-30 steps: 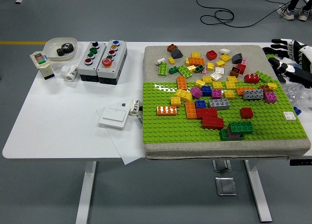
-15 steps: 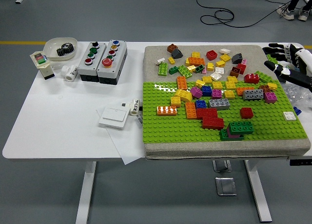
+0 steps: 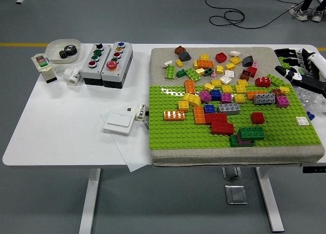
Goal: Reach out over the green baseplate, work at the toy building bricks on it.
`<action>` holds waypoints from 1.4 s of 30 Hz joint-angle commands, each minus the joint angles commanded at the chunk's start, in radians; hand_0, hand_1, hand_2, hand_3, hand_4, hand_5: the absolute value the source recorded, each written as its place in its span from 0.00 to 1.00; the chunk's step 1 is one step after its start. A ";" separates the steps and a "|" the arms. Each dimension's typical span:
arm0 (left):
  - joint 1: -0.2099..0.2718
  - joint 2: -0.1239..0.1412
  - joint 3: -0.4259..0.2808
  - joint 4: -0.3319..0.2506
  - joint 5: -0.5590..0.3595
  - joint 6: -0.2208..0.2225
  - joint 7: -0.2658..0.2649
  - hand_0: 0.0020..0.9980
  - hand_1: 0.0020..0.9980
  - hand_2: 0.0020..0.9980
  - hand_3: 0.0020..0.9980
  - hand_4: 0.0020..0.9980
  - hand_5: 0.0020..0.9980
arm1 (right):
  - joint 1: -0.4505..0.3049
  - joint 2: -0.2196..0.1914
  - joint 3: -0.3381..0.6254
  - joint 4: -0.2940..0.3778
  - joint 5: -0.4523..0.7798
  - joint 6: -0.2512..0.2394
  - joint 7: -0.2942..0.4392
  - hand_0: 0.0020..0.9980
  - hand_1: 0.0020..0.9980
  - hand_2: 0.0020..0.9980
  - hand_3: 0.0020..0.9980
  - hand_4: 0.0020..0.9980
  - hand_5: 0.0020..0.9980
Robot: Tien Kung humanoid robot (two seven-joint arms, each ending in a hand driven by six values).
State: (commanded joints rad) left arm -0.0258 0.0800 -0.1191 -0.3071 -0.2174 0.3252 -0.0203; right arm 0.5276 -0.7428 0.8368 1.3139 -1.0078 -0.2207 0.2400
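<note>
Centrally, the green baseplate lies on a grey pad on the white table, toy building bricks scattered over its far half, a white bowl at far left holding a black gear, while the right hand hovers at the right edge, fingers spread, holding nothing.

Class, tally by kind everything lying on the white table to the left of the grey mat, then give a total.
Button boxes: 2
White rolls: 2
Bowl: 1
Gear: 1
Wall switch: 1
Small device: 1
Paper sheet: 1
Total: 9
</note>
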 joint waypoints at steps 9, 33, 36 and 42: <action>-0.003 -0.002 0.011 0.000 -0.022 -0.003 -0.007 0.63 0.72 0.71 0.56 0.60 0.62 | 0.006 0.003 -0.008 -0.001 0.001 0.001 -0.005 0.83 0.78 0.80 0.80 0.91 0.61; -0.017 -0.005 0.032 0.000 -0.058 -0.006 -0.023 0.63 0.72 0.71 0.56 0.60 0.62 | 0.013 0.002 -0.004 -0.004 0.003 0.006 -0.003 0.82 0.78 0.80 0.80 0.91 0.59; -0.018 -0.005 0.034 0.000 -0.062 -0.006 -0.024 0.63 0.72 0.71 0.56 0.60 0.62 | 0.016 0.003 -0.005 -0.003 0.003 0.007 -0.003 0.82 0.78 0.80 0.80 0.91 0.59; -0.019 -0.006 0.037 0.000 -0.068 -0.008 -0.026 0.63 0.72 0.71 0.56 0.60 0.62 | 0.019 0.003 -0.005 -0.003 0.005 0.009 -0.002 0.82 0.78 0.80 0.80 0.91 0.59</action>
State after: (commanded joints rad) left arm -0.0445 0.0744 -0.0825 -0.3070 -0.2854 0.3177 -0.0458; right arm 0.5465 -0.7394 0.8315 1.3110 -1.0024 -0.2119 0.2380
